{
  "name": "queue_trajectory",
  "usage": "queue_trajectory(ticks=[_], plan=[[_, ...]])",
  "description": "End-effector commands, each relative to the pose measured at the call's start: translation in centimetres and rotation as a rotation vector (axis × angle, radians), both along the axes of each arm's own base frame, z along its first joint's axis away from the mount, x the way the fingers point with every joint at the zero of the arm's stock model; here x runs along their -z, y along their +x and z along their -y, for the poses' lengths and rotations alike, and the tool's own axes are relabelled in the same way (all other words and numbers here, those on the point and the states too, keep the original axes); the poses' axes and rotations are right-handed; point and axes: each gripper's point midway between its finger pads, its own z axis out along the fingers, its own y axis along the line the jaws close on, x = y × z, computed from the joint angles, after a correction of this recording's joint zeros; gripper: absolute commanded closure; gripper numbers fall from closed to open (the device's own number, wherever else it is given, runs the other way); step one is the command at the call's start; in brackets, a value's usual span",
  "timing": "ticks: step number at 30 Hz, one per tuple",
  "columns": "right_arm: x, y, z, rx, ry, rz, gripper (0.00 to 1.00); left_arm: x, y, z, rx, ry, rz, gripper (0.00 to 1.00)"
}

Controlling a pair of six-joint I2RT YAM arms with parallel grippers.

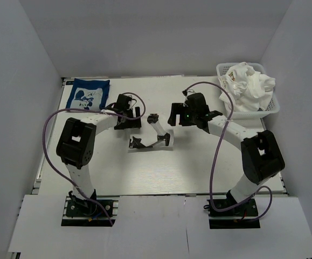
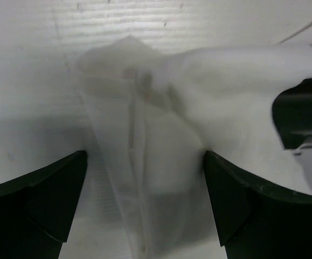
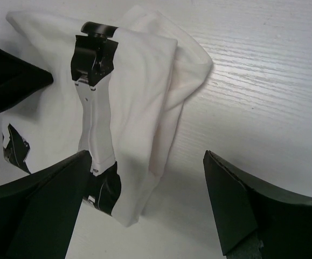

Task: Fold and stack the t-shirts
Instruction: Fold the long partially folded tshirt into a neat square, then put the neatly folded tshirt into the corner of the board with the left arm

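- Left gripper (image 2: pixel 145 156): jaws spread wide, gripping nothing, over the folded white t-shirt (image 2: pixel 161 108) at mid-table (image 1: pixel 161 178).
- Right gripper (image 3: pixel 146 156): jaws wide, empty, above the same shirt.
- Navy t-shirt (image 1: pixel 89 93): folded flat, far-left corner, well apart.

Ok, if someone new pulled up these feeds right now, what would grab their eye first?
Probably the folded white t-shirt with a black-and-white print at the centre of the table, the left gripper and right gripper hovering over it, jaws wide open. Next, the navy t-shirt with a white cartoon print, folded at the far-left corner, and the white basket heaped with crumpled white cloth at the far right.
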Motion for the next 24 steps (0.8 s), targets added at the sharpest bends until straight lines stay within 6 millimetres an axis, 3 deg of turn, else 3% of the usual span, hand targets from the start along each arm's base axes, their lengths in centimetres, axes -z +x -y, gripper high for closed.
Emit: queue_trajectory(ticks=[1, 5, 7, 9, 10, 13, 14, 17, 19, 22, 23, 24], plan=[[-2.6, -0.1, 0.5, 0.016, 0.018, 0.070, 0.10, 0.3, -0.6, 0.0, 0.039, 0.019, -0.036, 0.00], [-2.6, -0.8, 1.2, 0.029, 0.017, 0.077, 0.10, 2.2, -1.5, 2.2, 0.137, -0.050, -0.089, 0.00], [-2.5, -1.0, 1.6, 0.043, 0.013, 0.081, 0.10, 2.7, -1.5, 3.3, 0.179, -0.074, -0.093, 0.05], [-2.5, -1.3, 1.8, 0.046, 0.010, 0.077, 0.10, 3.9, -2.2, 4.0, 0.210, -0.081, -0.128, 0.17], [-2.5, -1.1, 2.0, 0.057, 0.007, 0.082, 0.10, 4.3, -2.5, 4.3, 0.219, -0.078, -0.137, 0.30], [-2.2, -1.2, 2.8, 0.084, -0.012, 0.085, 0.10, 4.8, -2.6, 4.9, 0.235, -0.084, -0.145, 0.55], [-2.2, -1.3, 2.9, 0.089, -0.014, 0.088, 0.10, 4.9, -2.6, 4.9, 0.247, -0.078, -0.142, 0.70], [-2.3, -1.3, 3.7, 0.118, -0.026, 0.102, 0.10, 3.8, -1.5, 5.6, 0.262, -0.073, -0.100, 1.00], [-2.0, -1.7, 4.1, 0.127, -0.039, 0.102, 0.10, 2.3, 0.1, 5.5, 0.270, -0.067, -0.047, 1.00], [-2.1, -1.8, 5.0, 0.163, -0.061, 0.123, 0.10, -1.8, 2.4, 4.9, 0.265, -0.067, 0.071, 1.00], [-3.0, -1.7, 5.3, 0.174, -0.048, 0.149, 0.10, -4.2, 3.2, 4.6, 0.260, -0.055, 0.142, 1.00], [-2.5, -2.0, 5.7, 0.181, -0.059, 0.146, 0.10, -5.6, 4.0, 4.1, 0.261, -0.021, 0.202, 1.00]])
